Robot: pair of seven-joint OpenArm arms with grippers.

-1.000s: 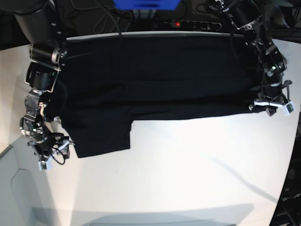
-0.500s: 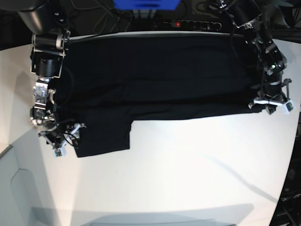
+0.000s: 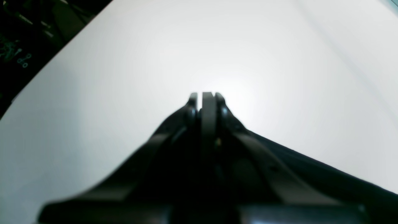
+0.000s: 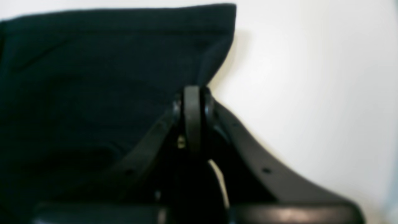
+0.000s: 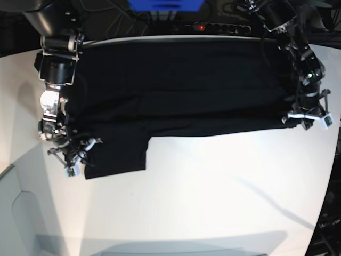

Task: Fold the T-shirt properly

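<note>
Table (image 5: pixel 213 202): white, fills the lower and middle of the base view; bare across its lower half.

T-shirt (image 5: pixel 176 90): black, spread across the upper half of the base view, a sleeve hanging down at lower left. No print or tag is visible from here. In the right wrist view the cloth fills the upper left, one corner standing at upper centre.

Right gripper (image 5: pixel 74 162): lower left of the base view, at the sleeve's outer edge. Jaws pressed together; in the right wrist view the tips meet right at the cloth's edge, and appear to pinch it, though blur hides how much cloth is between them.

Left gripper (image 5: pixel 309 118): right edge of the base view, at the shirt's lower right corner. Jaws closed. In the left wrist view the dark cloth (image 3: pixel 326 174) trails off to lower right, so a hold on the hem seems likely.

Risks, judged:
- The right grip looks shallow, at the very edge; a lift could pull the sleeve free and drop it crumpled.
- The two holds sit at unequal heights; carrying both over together could lay a crooked fold.
- Dragging instead of lifting would bunch the layers underneath.
</note>
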